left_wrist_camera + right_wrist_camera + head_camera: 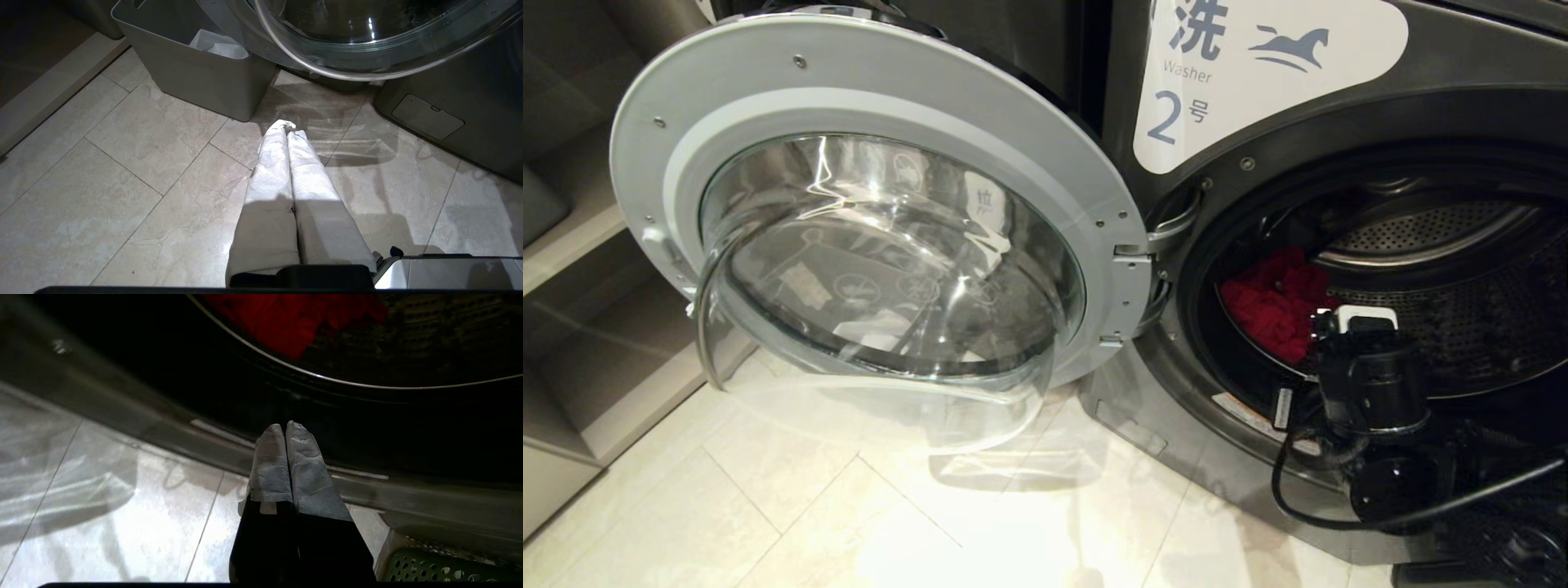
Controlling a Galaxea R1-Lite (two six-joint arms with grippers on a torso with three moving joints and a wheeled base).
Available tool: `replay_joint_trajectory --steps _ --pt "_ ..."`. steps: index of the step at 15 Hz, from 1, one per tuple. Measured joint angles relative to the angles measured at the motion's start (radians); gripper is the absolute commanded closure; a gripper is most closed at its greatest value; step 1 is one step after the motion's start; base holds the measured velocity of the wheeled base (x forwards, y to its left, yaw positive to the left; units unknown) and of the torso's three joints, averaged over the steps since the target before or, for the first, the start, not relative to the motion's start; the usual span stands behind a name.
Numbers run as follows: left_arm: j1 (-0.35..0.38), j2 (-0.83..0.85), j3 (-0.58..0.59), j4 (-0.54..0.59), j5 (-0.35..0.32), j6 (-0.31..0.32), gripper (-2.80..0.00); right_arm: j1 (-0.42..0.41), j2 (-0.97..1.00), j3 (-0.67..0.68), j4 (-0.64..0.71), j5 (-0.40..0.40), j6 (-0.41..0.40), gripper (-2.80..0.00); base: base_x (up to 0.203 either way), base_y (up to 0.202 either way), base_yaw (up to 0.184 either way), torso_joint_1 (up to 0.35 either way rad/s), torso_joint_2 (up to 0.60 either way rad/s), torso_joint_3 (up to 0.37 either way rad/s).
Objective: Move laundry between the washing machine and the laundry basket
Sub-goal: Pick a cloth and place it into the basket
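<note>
I saw the washing machine [1339,122] with its round glass door [874,245] swung fully open to the left. Inside the drum [1462,269] lay a red garment [1278,302], bunched against the near left wall. My right pincer [284,428] hung just outside the drum's lower lip, fingers pressed together and holding nothing, pointed toward the red cloth. My left pincer [286,127] was parked low over the tiled floor [135,171], also together and empty. A grey bin [196,77] stood beside the door, something pale inside (I could not tell what). A green perforated basket [441,571] sat below my right arm. I judged the transfer barely begun: the garment was not yet grasped.
</note>
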Motion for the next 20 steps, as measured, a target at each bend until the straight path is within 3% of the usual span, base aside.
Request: replay_joint_trajectory --steps 5,11,15,20 --pt "0.0 0.0 0.0 0.0 0.0 0.0 0.0 -0.145 0.16 -0.126 -0.036 0.057 0.018 0.0 0.0 0.0 0.0 0.0 0.0 0.0" --pt "0.0 0.0 0.0 0.0 0.0 0.0 0.0 -0.215 0.327 -0.404 0.01 0.065 0.084 0.0 0.0 0.0 0.0 0.0 0.0 0.0" --pt "0.0 0.0 0.0 0.0 0.0 0.0 0.0 -0.298 0.394 -0.607 0.236 0.071 0.187 0.0 0.0 0.0 0.0 0.0 0.0 0.0" --pt "0.0 0.0 0.0 0.0 0.0 0.0 0.0 -0.381 0.448 -0.844 0.643 0.136 0.417 0.0 0.0 0.0 0.0 0.0 0.0 0.0"
